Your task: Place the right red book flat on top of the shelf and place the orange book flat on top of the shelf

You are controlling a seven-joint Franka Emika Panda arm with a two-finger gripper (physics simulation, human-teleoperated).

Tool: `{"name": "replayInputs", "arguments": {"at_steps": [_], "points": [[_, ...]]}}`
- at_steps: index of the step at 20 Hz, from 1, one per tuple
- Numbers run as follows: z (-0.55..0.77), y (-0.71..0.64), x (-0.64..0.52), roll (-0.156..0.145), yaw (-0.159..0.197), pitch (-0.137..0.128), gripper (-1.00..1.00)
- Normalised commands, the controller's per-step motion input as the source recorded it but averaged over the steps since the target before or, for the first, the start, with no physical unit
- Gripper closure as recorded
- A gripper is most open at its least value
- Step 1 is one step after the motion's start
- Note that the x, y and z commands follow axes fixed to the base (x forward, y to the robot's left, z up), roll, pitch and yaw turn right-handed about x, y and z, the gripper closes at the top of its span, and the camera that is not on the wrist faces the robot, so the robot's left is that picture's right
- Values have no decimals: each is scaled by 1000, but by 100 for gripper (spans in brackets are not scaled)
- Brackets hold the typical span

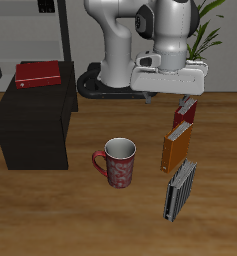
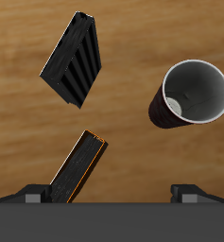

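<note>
Red book flat on shelf top, orange book upright below wide-open hand

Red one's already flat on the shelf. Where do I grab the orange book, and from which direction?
Take the orange book by its upper edge, coming straight down from above. It stands upright and is thin, so the open end effector can pinch across its two covers. In the wrist view its edge runs diagonally, so turning the wrist to square up first looks wise.
</note>
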Motion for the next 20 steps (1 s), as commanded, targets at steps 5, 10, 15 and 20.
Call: {"name": "replayInputs", "arguments": {"at_steps": [5, 10, 15, 20], "points": [[-350, 549, 129, 100, -115, 32, -100], [-320, 72, 163, 9, -50, 62, -100], [-441, 82, 99, 14, -1, 55, -100], [-413, 79, 76, 20, -7, 72, -100]]}}
